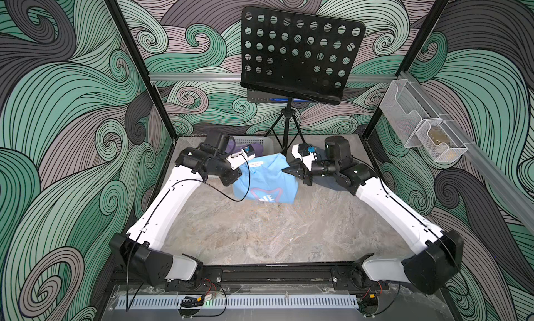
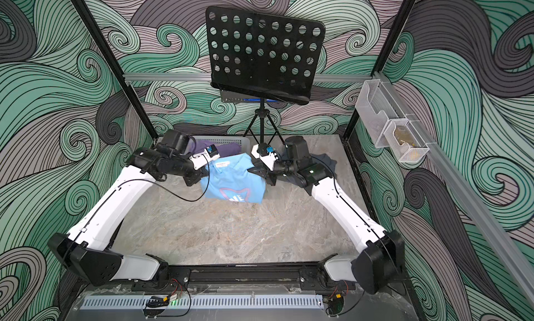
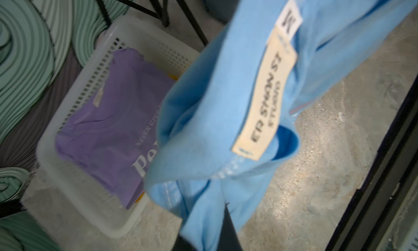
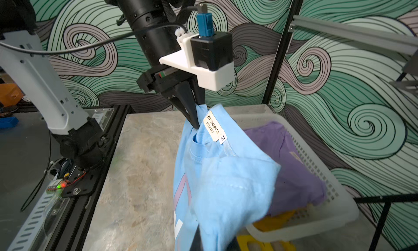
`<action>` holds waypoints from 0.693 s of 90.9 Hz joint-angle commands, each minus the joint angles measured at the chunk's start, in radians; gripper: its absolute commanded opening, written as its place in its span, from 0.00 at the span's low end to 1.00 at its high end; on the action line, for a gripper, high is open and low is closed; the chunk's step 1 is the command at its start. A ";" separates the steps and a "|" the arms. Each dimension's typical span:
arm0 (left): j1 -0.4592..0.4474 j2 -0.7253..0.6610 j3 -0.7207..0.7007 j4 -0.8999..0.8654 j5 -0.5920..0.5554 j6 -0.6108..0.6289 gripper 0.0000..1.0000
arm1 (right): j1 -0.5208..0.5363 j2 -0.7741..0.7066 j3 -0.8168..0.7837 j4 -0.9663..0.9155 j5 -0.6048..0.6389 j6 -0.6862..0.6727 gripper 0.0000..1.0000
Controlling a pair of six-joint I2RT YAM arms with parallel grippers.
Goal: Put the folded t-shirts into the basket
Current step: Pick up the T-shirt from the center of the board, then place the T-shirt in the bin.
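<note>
Blue tee (image 1: 267, 179) hangs beside basket (image 3: 74, 98), left gripper (image 4: 195, 123) clamped on collar, right gripper (image 1: 290, 169) seemingly pinching its edge. Lavender tee (image 3: 108, 116) and yellow tee (image 4: 274, 220) already in; grey tee (image 2: 326, 160) waits on table (image 1: 260, 232).

The left arm (image 1: 173, 201) and the right arm (image 1: 387, 201), both white and black, reach from the near side toward the far side of the grey stone table (image 1: 260, 235), and the left gripper (image 1: 235, 176) and the right gripper (image 1: 286, 169) each pinch one side of the light blue t-shirt (image 1: 268, 183), which hangs between them in the middle. Just behind it on the far left sits the basket (image 1: 267, 143) with the purple t-shirt (image 1: 258, 150) inside, and a dark grey t-shirt (image 1: 329, 184) lies under the right arm. A black music stand (image 1: 300, 53) full of round holes stands at the far side, and wire bins (image 1: 419, 126) hang on the right wall
</note>
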State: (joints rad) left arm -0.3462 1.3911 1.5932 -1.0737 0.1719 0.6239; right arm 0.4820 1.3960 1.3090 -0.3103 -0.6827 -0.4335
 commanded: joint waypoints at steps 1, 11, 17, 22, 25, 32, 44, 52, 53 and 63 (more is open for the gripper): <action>0.069 0.018 0.095 -0.069 -0.074 0.043 0.00 | 0.053 0.094 0.098 0.074 0.083 0.100 0.00; 0.151 0.099 0.214 -0.078 -0.090 0.062 0.00 | 0.096 0.211 0.224 0.118 0.172 0.170 0.00; 0.196 0.149 0.283 -0.076 -0.089 0.071 0.00 | 0.101 0.274 0.286 0.153 0.206 0.215 0.00; 0.217 0.197 0.338 -0.071 -0.088 0.073 0.00 | 0.101 0.335 0.339 0.172 0.222 0.234 0.00; 0.230 0.225 0.370 -0.068 -0.085 0.073 0.00 | 0.101 0.368 0.371 0.181 0.227 0.237 0.00; 0.248 0.290 0.416 -0.045 -0.079 0.067 0.00 | 0.097 0.463 0.448 0.191 0.224 0.232 0.00; 0.259 0.386 0.447 0.013 -0.086 0.055 0.00 | 0.073 0.617 0.613 0.144 0.204 0.239 0.00; 0.263 0.443 0.480 0.028 -0.094 0.049 0.00 | 0.063 0.687 0.694 0.103 0.195 0.224 0.00; 0.263 0.451 0.486 0.027 -0.093 0.049 0.00 | 0.062 0.690 0.701 0.100 0.194 0.222 0.00; 0.266 0.508 0.535 -0.013 -0.088 0.048 0.00 | 0.064 0.752 0.746 0.063 0.178 0.215 0.00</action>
State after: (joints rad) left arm -0.0872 1.8668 2.0548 -1.0760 0.0811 0.6800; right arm 0.5499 2.1216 2.0033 -0.2123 -0.4805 -0.2207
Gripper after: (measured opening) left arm 0.096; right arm 0.103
